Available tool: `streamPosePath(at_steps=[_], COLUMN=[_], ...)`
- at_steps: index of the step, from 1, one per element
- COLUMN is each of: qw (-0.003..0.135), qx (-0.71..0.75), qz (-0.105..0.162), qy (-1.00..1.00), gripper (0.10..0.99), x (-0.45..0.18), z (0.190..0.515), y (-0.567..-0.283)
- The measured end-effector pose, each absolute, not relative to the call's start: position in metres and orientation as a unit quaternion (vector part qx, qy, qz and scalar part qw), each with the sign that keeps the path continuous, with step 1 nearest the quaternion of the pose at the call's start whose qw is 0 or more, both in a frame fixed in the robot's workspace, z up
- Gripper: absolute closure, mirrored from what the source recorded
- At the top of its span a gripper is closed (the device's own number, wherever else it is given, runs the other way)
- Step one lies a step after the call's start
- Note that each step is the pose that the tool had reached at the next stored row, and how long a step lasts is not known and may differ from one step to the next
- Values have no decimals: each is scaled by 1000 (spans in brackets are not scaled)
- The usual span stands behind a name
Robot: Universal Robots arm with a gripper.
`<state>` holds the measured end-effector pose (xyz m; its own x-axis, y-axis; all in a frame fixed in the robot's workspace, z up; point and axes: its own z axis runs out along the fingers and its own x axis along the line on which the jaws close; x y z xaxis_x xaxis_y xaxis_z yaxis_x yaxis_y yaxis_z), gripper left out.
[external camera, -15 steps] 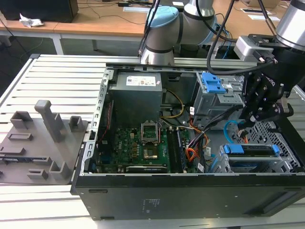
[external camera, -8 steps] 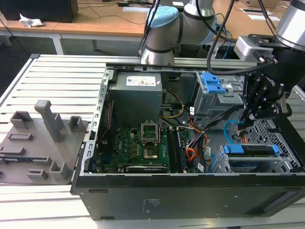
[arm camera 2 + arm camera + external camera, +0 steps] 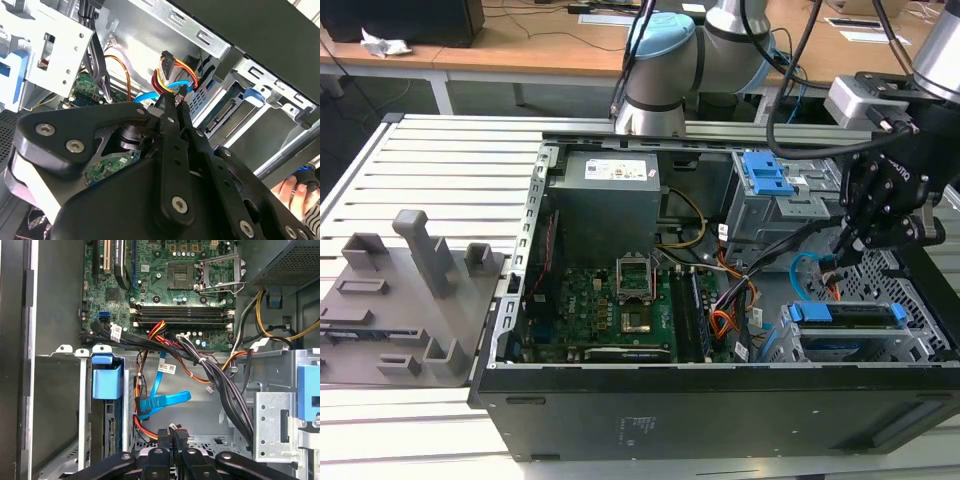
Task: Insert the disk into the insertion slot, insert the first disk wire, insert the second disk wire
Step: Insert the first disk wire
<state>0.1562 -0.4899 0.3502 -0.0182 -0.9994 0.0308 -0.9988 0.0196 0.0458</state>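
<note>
Risk: tool (image 3: 175,95), tips nearly closed among the red-yellow wires (image 3: 174,69), may snag them or the second disk wire (image 3: 167,400) looping just beside | disk (image 3: 848,313) sits in the insertion slot (image 3: 920,345) | first wrist view shows the loop's dark plug beside the cage; second wrist view adds a person's hand (image 3: 292,192) near the case (image 3: 260,25)

My claw (image 3: 175,97) is matt black: flat link plates, two slim fingers (image 3: 169,130), and silver screws (image 3: 178,204) at every pivot. Above the claw I see a pale grey box (image 3: 865,100) at the wrist, with black cables (image 3: 790,75) looping near it. The arm (image 3: 660,60) is silver with light-blue caps.
</note>
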Motion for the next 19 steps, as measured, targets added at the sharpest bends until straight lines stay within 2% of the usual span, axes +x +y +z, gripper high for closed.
streamPosePath(at_steps=[19], qw=[27], qx=[700], qz=[-6], qy=[-713], gripper=[925], x=[156], z=[350], y=[-544])
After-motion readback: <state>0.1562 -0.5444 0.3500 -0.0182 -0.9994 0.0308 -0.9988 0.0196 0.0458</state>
